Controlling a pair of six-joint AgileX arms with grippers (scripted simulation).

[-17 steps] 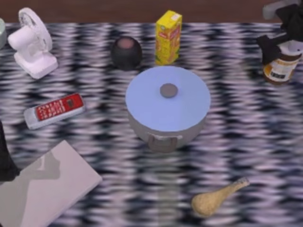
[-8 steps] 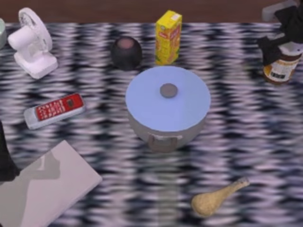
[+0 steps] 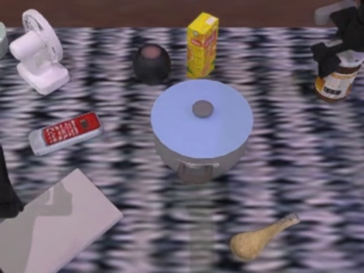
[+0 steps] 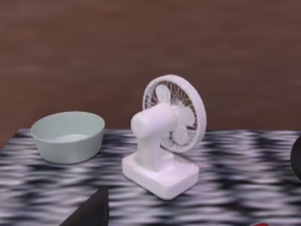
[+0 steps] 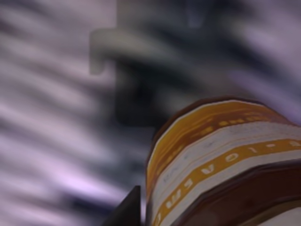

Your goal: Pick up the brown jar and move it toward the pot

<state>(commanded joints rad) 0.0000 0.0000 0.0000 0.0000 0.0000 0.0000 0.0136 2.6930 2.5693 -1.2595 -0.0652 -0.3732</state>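
The brown jar [image 3: 336, 79], with a white lid and an orange-yellow and white label, stands at the table's far right back. My right gripper [image 3: 341, 54] is down over its top, shut on the jar. In the right wrist view the jar's label [image 5: 221, 155] is at the lower right of the frame, and one dark finger [image 5: 128, 209] lies against its side. The pot [image 3: 201, 128], grey with a flat pale blue lid and a small knob, sits at the table's middle, well to the left of the jar. My left arm [image 3: 5, 190] stays parked at the left edge, with one finger [image 4: 94, 212] showing.
A yellow carton [image 3: 202, 44] and a dark squat vessel [image 3: 152, 62] stand behind the pot. At the left are a white fan [image 3: 38, 52], a red-and-white phone [image 3: 65, 132] and a pale book [image 3: 54, 224]. A gourd-shaped thing [image 3: 261, 236] lies at the front right. A pale bowl [image 4: 68, 136] stands beside the fan.
The right gripper and the jar's top have shifted very slightly; the jar stays at the same spot. The left arm has not moved.
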